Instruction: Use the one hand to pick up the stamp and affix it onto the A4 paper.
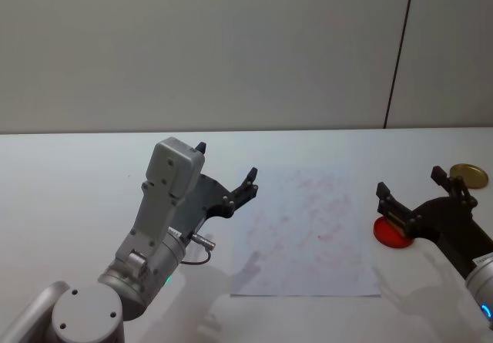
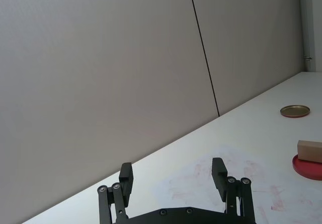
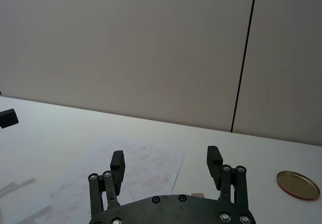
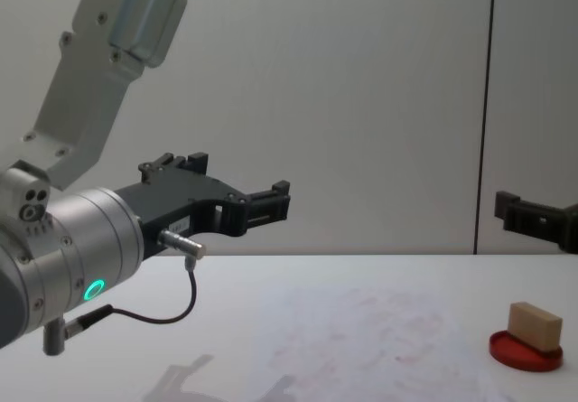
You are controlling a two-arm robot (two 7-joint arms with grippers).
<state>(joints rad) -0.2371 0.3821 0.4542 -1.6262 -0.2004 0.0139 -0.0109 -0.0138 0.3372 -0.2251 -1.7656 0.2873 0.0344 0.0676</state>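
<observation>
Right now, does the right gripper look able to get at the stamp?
Probably yes: the right gripper is open above the stamp, which sits exposed on the red disc, nothing between them; the left gripper hangs beyond the A4 paper.

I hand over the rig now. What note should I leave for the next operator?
Left gripper: open, raised above the table, left of the A4 paper.
Right gripper: open, in the air above the stamp, not touching it.
The stamp stands on the red disc, right of the paper.
Done: nothing gripped yet.
Left: grasp the stamp and press it on the paper.
</observation>
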